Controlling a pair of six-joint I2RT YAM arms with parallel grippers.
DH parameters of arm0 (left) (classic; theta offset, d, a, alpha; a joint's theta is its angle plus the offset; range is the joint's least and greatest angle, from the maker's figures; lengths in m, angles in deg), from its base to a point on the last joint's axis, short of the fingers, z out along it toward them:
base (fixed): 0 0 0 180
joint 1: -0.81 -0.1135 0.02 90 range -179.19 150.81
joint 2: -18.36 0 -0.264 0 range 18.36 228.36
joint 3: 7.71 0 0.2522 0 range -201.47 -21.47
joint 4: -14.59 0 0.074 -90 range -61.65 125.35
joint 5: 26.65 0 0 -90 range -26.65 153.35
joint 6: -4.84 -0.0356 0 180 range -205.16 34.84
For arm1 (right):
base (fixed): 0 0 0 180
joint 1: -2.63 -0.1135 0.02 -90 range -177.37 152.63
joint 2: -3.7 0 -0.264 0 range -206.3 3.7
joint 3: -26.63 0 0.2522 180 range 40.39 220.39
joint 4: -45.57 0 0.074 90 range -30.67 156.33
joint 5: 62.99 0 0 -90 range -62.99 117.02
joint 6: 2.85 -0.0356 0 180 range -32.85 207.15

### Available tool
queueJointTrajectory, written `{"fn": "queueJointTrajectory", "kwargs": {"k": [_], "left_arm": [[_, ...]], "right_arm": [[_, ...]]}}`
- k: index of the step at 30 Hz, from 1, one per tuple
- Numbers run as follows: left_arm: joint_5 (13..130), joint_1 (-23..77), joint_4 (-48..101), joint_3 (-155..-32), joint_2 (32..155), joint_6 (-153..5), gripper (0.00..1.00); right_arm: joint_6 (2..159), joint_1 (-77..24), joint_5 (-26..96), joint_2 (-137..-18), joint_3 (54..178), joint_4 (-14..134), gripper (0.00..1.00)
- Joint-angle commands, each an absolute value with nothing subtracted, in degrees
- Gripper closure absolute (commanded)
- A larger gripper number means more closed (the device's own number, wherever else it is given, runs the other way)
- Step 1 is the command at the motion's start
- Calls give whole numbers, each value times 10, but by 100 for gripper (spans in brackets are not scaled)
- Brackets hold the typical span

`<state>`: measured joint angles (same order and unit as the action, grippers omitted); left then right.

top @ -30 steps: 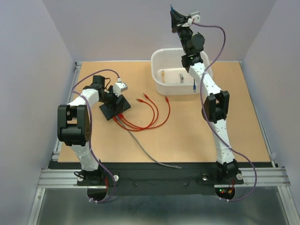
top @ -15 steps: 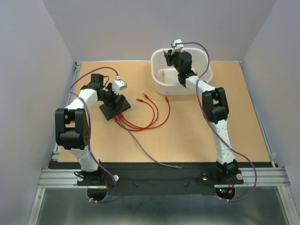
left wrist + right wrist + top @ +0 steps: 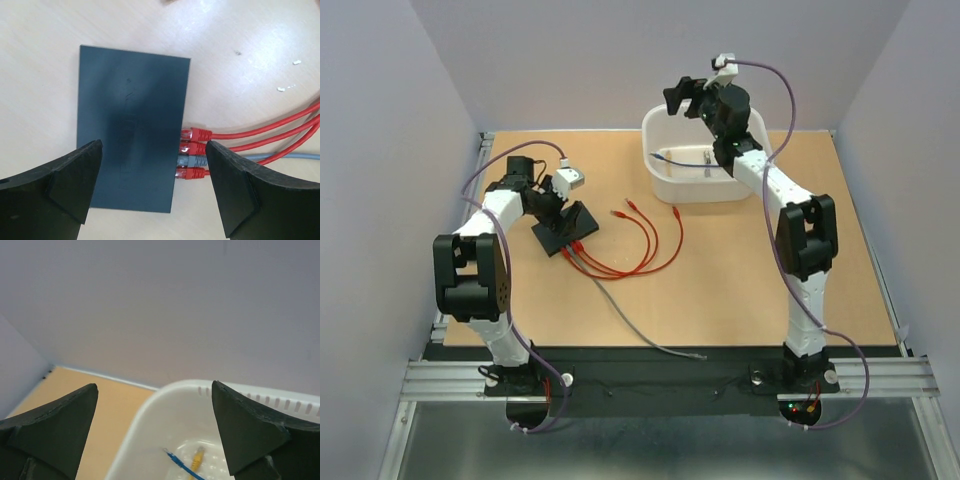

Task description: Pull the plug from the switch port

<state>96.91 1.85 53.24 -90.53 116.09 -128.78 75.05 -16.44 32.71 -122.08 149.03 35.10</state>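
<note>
The switch (image 3: 132, 127) is a flat black box lying on the wooden table, also seen from above as the switch (image 3: 565, 230). Along its right edge sit three red plugs (image 3: 200, 134) and one grey plug (image 3: 194, 160), all seated in ports. My left gripper (image 3: 152, 146) hovers over the switch, open, its fingers astride the box and the plugs and touching nothing. In the top view the left gripper (image 3: 553, 205) is over the switch. My right gripper (image 3: 682, 100) is open and empty above the back-left rim of the white tub (image 3: 660, 185).
Red cables (image 3: 645, 245) loop from the switch toward the table's middle. A grey cable (image 3: 640, 330) runs to the near edge. In the tub (image 3: 150, 425) lie a blue cable (image 3: 180, 466) and a yellow plug (image 3: 198, 457). A purple wall stands close behind.
The right arm dropped from high above the tub, opened its jaws and let go of the blue cable, which now lies in the tub. The left gripper opened wider and shifted slightly left.
</note>
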Motion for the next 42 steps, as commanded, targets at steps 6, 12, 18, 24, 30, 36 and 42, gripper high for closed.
{"fn": "queueJointTrajectory", "kwargs": {"k": [6,12,18,24,30,36,42], "left_arm": [[958,-56,534,-942,1149,-1262,4],[928,-63,509,-925,1175,-1251,5],[933,-88,505,-912,1182,-1264,5],[928,-89,491,-905,1207,-1250,6],[931,-88,473,-892,1218,-1236,9],[936,-88,472,-890,1229,-1229,9],[945,-85,472,-877,1222,-1231,9]], "right_arm": [[636,-316,324,-1038,1332,444,4],[496,-389,409,-1068,1212,422,12],[390,-410,501,-1119,1139,304,31],[325,-415,519,-1205,1147,251,39],[211,-416,482,-1282,1151,171,51],[167,-432,455,-1318,1158,165,55],[137,-445,420,-1340,1170,166,55]]}}
